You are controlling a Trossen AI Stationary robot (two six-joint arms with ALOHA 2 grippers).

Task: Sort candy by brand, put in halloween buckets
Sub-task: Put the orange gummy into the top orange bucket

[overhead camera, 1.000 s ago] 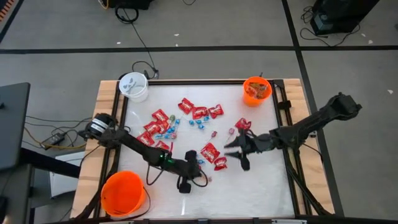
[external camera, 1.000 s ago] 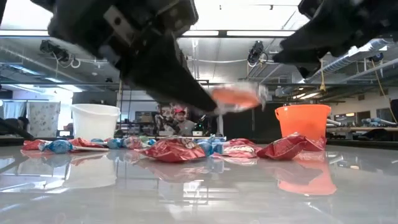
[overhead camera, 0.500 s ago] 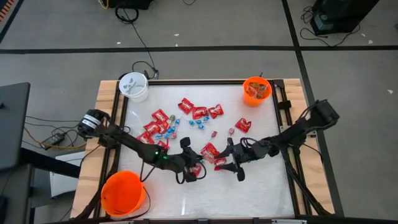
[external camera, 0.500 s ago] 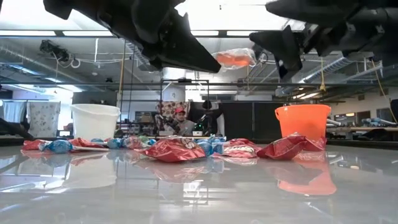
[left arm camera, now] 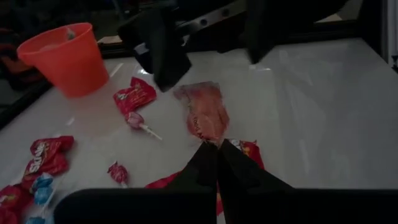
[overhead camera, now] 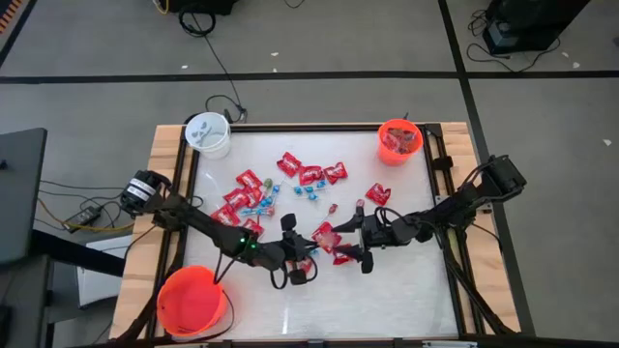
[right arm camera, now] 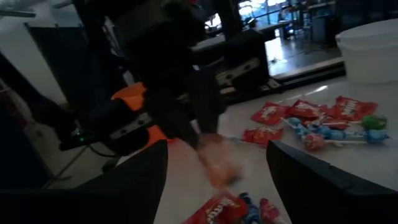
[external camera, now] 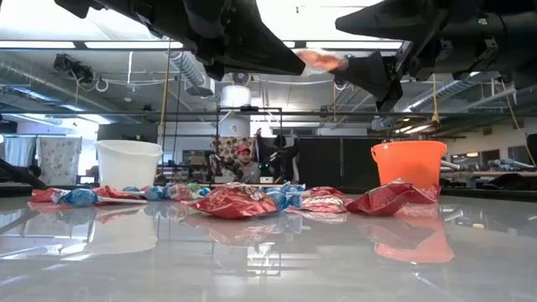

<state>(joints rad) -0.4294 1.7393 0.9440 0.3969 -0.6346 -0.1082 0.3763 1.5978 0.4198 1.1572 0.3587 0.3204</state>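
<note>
My table [overhead camera: 426, 290] is a glossy white sheet in a pale wooden frame, and it stands on a grey floor [overhead camera: 319, 39] crossed by dark seams, with black cables [overhead camera: 218, 68] trailing over it toward the table's far edge and a dark flat stand [overhead camera: 19, 193] off to the left side. Looking level across the tabletop, I see a big workshop room with long strip lights [external camera: 109, 44] under a ceiling of exposed pipes and ducts [external camera: 180, 71]. A person [external camera: 244, 164] sits far back among dark desks and chairs, and a patterned curtain [external camera: 57, 159] hangs at the left.
</note>
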